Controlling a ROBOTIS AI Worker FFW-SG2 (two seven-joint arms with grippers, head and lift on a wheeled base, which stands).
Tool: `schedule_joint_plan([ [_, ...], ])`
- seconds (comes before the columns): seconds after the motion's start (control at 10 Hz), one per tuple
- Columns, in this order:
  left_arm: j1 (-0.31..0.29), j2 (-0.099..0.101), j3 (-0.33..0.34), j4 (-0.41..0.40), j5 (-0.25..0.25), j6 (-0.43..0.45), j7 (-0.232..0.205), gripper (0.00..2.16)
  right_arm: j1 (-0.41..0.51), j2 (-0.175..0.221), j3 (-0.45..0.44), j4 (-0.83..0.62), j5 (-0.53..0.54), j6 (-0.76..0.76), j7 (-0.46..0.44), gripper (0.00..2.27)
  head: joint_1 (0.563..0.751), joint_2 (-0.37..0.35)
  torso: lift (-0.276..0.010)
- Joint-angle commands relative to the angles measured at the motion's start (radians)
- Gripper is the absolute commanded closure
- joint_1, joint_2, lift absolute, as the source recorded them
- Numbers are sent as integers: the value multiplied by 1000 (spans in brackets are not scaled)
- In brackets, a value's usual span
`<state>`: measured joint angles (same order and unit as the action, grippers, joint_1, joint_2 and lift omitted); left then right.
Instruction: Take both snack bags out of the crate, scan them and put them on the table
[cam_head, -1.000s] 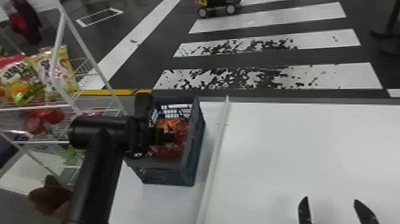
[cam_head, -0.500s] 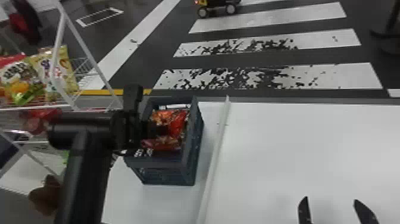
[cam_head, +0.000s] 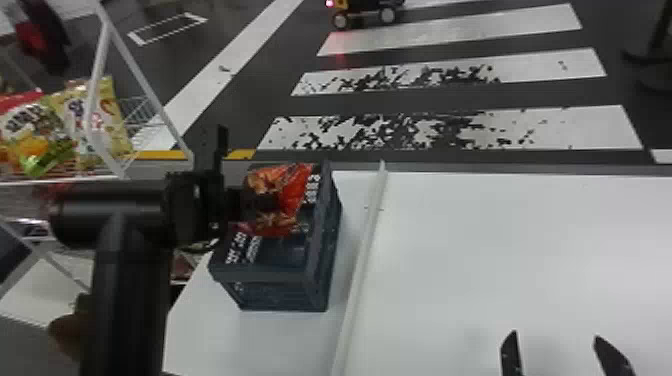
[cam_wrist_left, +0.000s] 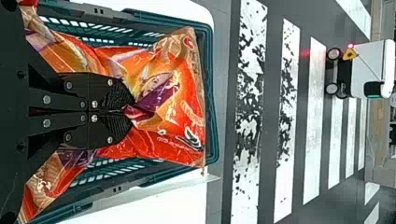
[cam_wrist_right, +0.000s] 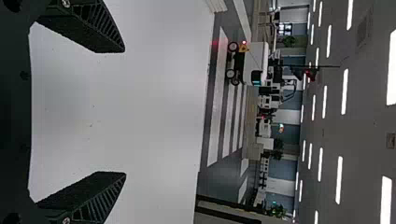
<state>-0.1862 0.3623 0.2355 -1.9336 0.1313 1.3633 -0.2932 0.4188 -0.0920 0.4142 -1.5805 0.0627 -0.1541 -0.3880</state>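
Snack bag (cam_head: 295, 192), red and orange: being lifted out over the far part of the crate (cam_head: 270, 276), pinched at a puckered purple fold by the clenched left gripper (cam_head: 270, 201). In left wrist view, reaches close up to the crate's rim, overlapping it slightly. Cannot tell whether the wrapping to either side of the fingers belongs to a second bag. In head view, leaves the near part of the crate uncovered, with open room there between the walls. Around the crate: near the counter's (cam_head: 500, 250) far and left edges, with just a narrow strip of surface before the white divider (cam_head: 370, 225). To the left, across a gap: wire rack (cam_head: 101, 50), close behind the left arm. Right of the divider: wide, flat room, down to the right gripper (cam_head: 555, 334), fingers spread well apart, holding nothing, over the near side.
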Motion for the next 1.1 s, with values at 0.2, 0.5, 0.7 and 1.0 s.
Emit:
schedule_joint_plan([
  [0.2, 4, 1, 53, -100, 45, 57, 8, 2047, 0, 0, 3, -3, 0, 0, 0, 46, 695, 350, -94],
  [0.5, 17, -49, 67, -168, 126, 81, 55, 2047, 0, 0, 2, -4, 0, 3, 0, 46, 695, 350, -94],
  [0.7, 17, -125, 27, -217, 146, 106, 95, 2047, 2, 0, 0, -6, 3, 9, -2, 46, 695, 335, -94],
  [1.0, -18, -230, -71, -223, 139, 109, 141, 2047, 9, 0, -8, -12, 5, 6, -3, 49, 695, 247, -94],
])
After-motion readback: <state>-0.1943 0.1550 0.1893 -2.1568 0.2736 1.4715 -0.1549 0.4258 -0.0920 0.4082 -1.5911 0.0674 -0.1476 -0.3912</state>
